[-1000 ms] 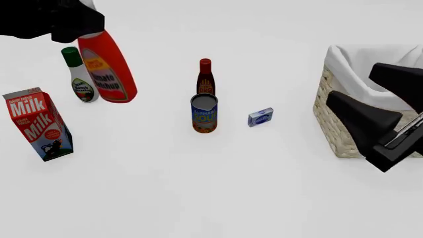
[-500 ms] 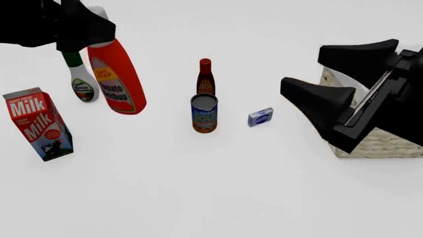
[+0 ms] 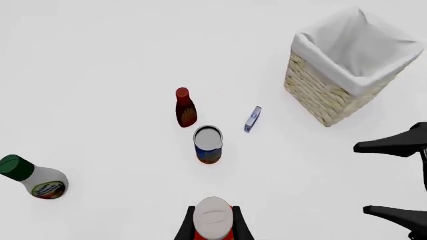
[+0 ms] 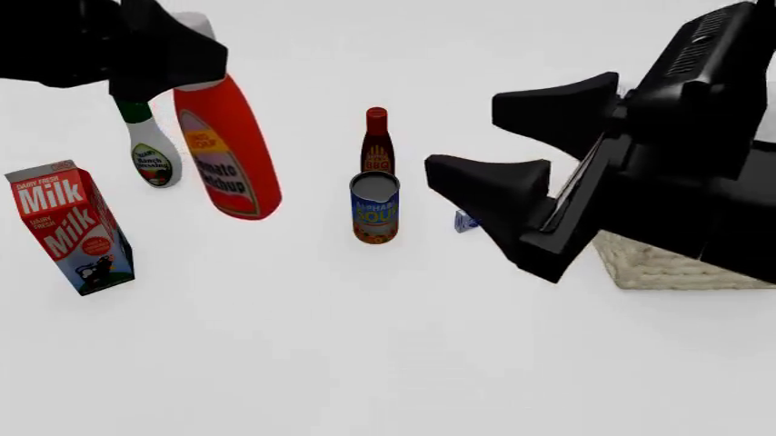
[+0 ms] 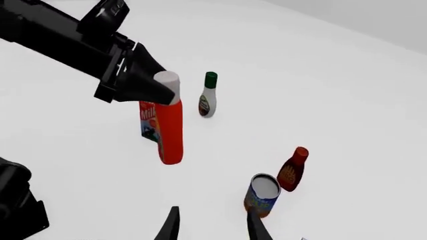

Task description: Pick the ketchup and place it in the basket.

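Orange-red plastic ketchup bottle (image 4: 227, 150) hangs clear of the table, upper left of front view, gripped below its pale cap by left gripper (image 4: 182, 45) for carrying | right gripper (image 4: 515, 145) spread wide, empty, fronting straw wicker basket (image 4: 679, 265) at right

This is a simulated test bench, not a real room: a featureless white tabletop (image 4: 363, 363) runs out to every edge with no walls, furniture or windows, and the shading is flat and rendered. The things set out are grocery stand-ins, spaced apart like test props: a milk carton (image 4: 69, 227), a green-capped dressing bottle (image 4: 149, 150), a soup can (image 4: 374, 207), a slim brown sauce bottle (image 4: 377, 141), a small blue box (image 3: 252, 119) and a wicker basket (image 3: 347, 65) lined with white cloth. Two blocky black robot arms reach over them.
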Motion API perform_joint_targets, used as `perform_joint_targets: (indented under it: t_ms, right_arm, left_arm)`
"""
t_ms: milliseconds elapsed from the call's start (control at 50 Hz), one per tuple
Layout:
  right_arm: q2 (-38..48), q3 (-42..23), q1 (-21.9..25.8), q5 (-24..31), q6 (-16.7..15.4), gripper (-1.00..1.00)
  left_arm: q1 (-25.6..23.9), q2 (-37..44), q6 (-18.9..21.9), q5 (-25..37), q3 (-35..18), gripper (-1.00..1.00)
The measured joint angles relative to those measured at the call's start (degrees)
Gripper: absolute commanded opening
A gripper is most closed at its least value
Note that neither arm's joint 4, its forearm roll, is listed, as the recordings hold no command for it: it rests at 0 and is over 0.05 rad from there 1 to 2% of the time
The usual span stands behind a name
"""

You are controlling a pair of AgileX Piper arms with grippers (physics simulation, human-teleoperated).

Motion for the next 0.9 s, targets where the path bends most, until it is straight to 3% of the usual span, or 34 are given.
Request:
perform_joint_targets:
  t_ms: [900]
  right_arm:
    - [10.7, -7.2, 8.1, -0.7, -0.8, 1.0]
  left_arm:
    - [-6.9, -1.1, -1.8, 5.2, -3.7, -1.0]
